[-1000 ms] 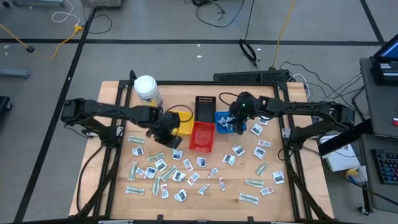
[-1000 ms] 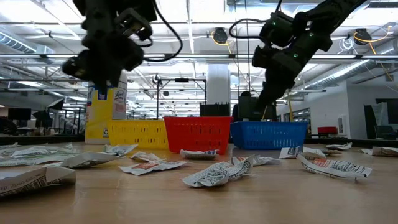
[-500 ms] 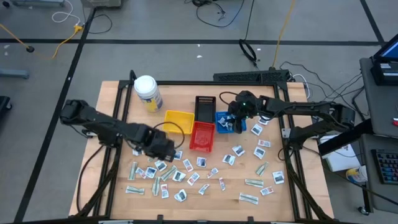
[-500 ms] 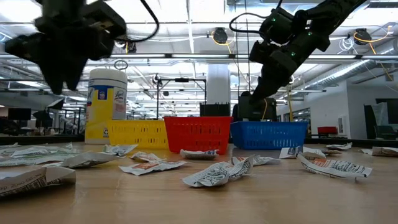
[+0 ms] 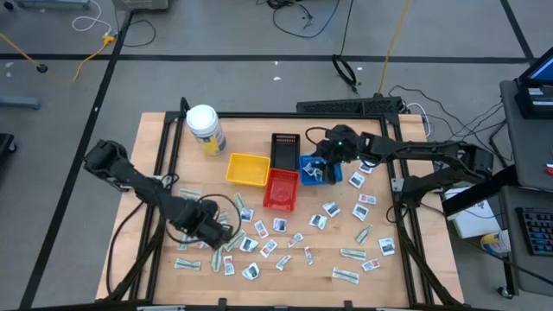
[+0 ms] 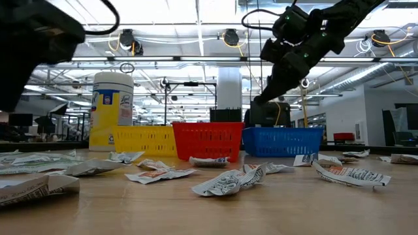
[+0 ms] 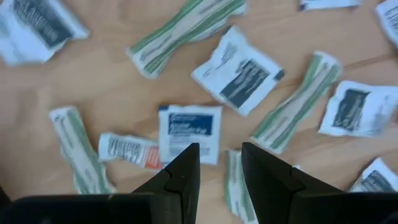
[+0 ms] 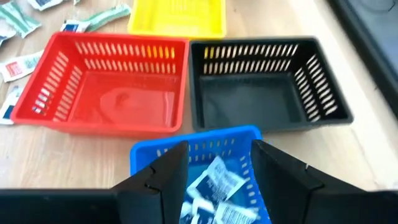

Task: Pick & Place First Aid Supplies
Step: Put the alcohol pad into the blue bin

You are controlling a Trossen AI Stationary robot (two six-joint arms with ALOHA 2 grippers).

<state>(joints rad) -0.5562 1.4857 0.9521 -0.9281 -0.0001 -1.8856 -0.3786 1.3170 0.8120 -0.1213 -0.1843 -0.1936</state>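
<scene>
Many first aid supplies (image 5: 259, 240) lie flat and scattered over the near half of the wooden table. They are white square packets (image 7: 189, 129), green-striped wrappers (image 7: 292, 109) and slips with red marks (image 7: 127, 149). My left gripper (image 7: 219, 163) hangs open over the near-left cluster (image 5: 216, 233), pointing down, with nothing between its fingers. My right gripper (image 8: 219, 163) stands open above the blue tray (image 8: 144, 154), slanting down. Some packets (image 8: 214, 179) lie in that tray. In the low view my right gripper (image 6: 264, 91) hangs above the blue tray (image 6: 282, 141).
Yellow (image 5: 247, 169), red (image 5: 280, 188) and black (image 5: 285, 149) trays stand beside the blue tray (image 5: 311, 169) at mid-table. A white jar with a yellow label (image 5: 204, 127) stands far left. More packets lie near the right edge (image 5: 367, 229).
My left gripper has swung away from the yellow tray toward the table's near-left part, sinking a little and rolling its wrist; it now hangs over the packet cluster. My right gripper has kept its place above the blue tray and tipped slightly.
</scene>
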